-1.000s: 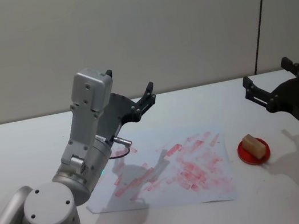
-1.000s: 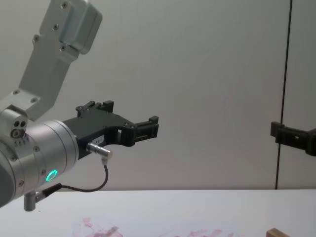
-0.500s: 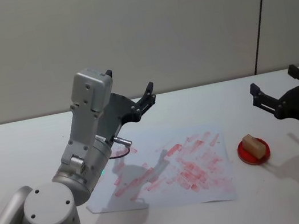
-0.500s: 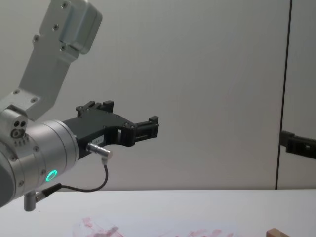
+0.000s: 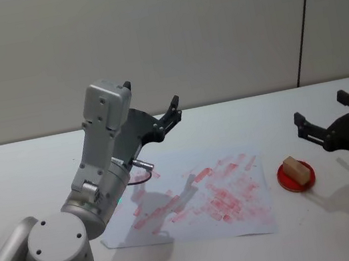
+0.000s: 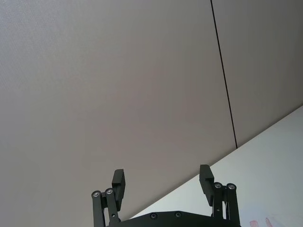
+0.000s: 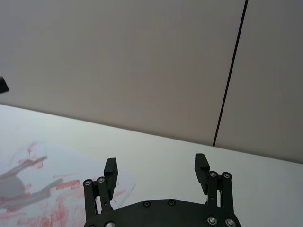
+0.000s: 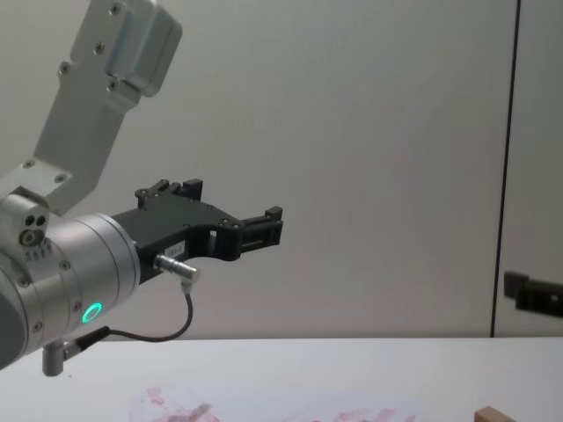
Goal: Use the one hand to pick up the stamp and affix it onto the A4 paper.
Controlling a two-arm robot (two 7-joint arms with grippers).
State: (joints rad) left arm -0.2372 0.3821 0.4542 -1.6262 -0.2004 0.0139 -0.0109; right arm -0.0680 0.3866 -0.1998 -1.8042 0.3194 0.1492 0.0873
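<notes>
Change: R gripper (image 5: 321,108) has sunk over the last sec. In head view it sits lower than before, and in chest view its fingertip (image 8: 519,294) has dropped toward the table (image 5: 32,169) and slid a bit toward 3 o'clock. Its fingers are spread wide w/ nothing between them, as the R wrist view also shows (image 7: 156,168).

Everything else is unmoved:
- Stamp (image 5: 294,167) lies on the round red ink pad (image 5: 305,182), at 3 o'clock of the A4 paper (image 5: 178,228), near its edge but not on it.
- Chest view catches just the stamp's top corner (image 8: 491,413) at the bottom edge.
- Paper is flat and already covered w/ pinkish-red marks.
- L gripper (image 5: 151,92) is parked, raised over the paper's 10 o'clock corner, fingers spread (image 6: 161,175), empty.

Meaning: prob. the approach phase, w/ descent begun but no contact yet. From the stamp, the R gripper hangs at approx. 1 o'clock, apart from it and above table level. Pick not yet done, and no stamping this cycle.

Next, by my read: come in toward 7 o'clock and lower until the open fingers straddle the block, then close. The block is small, so an off-centre close could tip it or drag the pad.
</notes>
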